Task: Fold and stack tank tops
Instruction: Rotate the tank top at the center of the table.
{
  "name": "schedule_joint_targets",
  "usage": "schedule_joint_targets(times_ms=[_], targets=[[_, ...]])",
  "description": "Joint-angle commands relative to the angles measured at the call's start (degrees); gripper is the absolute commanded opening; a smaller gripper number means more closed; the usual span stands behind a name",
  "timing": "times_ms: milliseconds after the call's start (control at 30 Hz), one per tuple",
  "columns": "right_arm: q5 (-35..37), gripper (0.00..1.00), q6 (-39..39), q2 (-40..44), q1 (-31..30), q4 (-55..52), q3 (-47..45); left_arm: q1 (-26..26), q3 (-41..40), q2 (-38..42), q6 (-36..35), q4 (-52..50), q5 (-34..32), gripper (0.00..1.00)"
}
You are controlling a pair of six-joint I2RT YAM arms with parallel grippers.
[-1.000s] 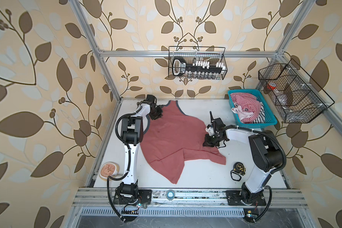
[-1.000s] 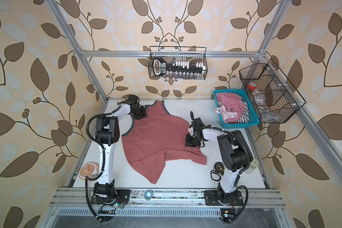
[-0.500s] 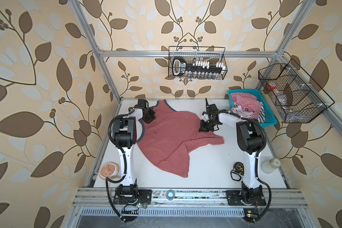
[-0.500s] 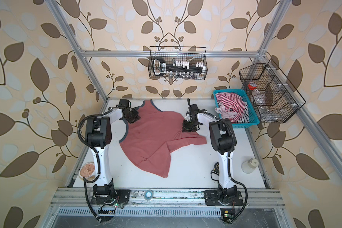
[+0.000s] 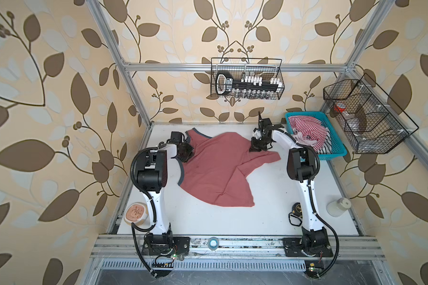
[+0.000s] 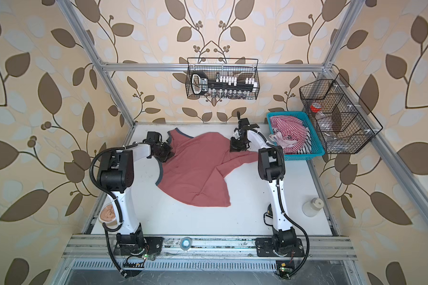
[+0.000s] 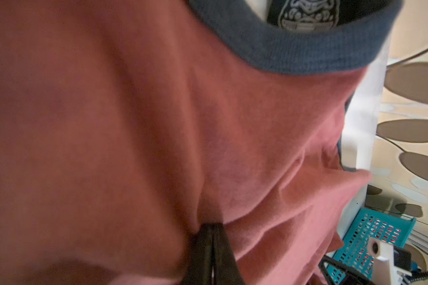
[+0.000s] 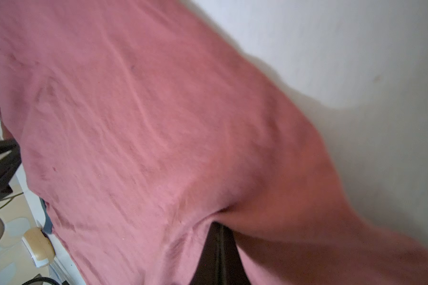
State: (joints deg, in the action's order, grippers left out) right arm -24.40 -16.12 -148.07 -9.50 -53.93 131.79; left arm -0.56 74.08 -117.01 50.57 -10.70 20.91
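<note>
1. Broadly, one white desk [image 5: 269, 214] carries the work, and both top views show it whole.
2. One dusty red tank top [image 5: 218, 172] lies rumpled and half spread over the far middle of the desk, seen in both top views [image 6: 195, 172]. Blue-grey trim edges its neck and armhole, a diagonal fold crosses it, and its wide straight edge faces the near side.
3. Two white-and-black arms reach to it: the left arm [image 5: 151, 170] at the trimmed shoulder side, the right arm [image 5: 302, 162] at the opposite far corner.
4. Two black wire baskets hang above: a wire basket [image 5: 246, 79] on the back wall and a second wire basket [image 5: 366, 118] on the side wall.
5. One blue basket [image 5: 331, 151] sits at the far right corner of the desk and holds crumpled striped tank tops [image 5: 305, 129], one red and white, one black and white.
6. The left jaws are pressed together on a pucker of red cloth near the trim. The right jaws are likewise clamped on a bunch of the same cloth.
7. Small things, one each: a white bottle [image 5: 337, 207], a round tan container [image 5: 135, 212], a black tape measure [image 5: 297, 209], a tape roll [image 5: 212, 242].
</note>
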Motion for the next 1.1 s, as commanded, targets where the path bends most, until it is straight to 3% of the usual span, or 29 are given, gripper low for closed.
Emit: schedule_joint_targets(times_ms=[0,100,433,600,700,867,1000,1067], targets=[[2.1,0.0,2.3,-6.2,1.4,-6.6,6.6,1.3,-5.2,1.2,0.8,-6.5,-3.5,0.07],[0.8,0.0,2.6,-8.4,2.3,-6.6,10.3,2.5,-7.8,2.4,0.8,-6.5,-4.6,0.07],[-8.6,0.0,3.2,-7.3,5.0,1.9,10.6,7.9,-14.0,10.1,5.7,-6.9,-6.1,0.06],[-14.3,0.0,4.8,-2.9,6.1,3.3,9.7,8.5,-10.9,16.9,5.1,-11.2,-9.4,0.08],[-14.4,0.05,7.8,4.9,6.4,2.9,2.3,8.5,-6.4,20.3,3.7,-14.3,-11.2,0.11],[-9.8,0.08,8.6,24.4,5.7,8.3,-23.0,8.3,2.0,21.3,-1.6,-18.7,-17.1,0.18],[-1.9,0.08,7.1,37.4,3.1,10.9,-41.2,7.1,11.7,13.7,-8.1,-22.5,-18.8,0.19],[1.2,0.07,6.2,42.2,1.4,11.1,-49.0,6.2,18.4,7.0,-11.1,-25.9,-17.3,0.14]])
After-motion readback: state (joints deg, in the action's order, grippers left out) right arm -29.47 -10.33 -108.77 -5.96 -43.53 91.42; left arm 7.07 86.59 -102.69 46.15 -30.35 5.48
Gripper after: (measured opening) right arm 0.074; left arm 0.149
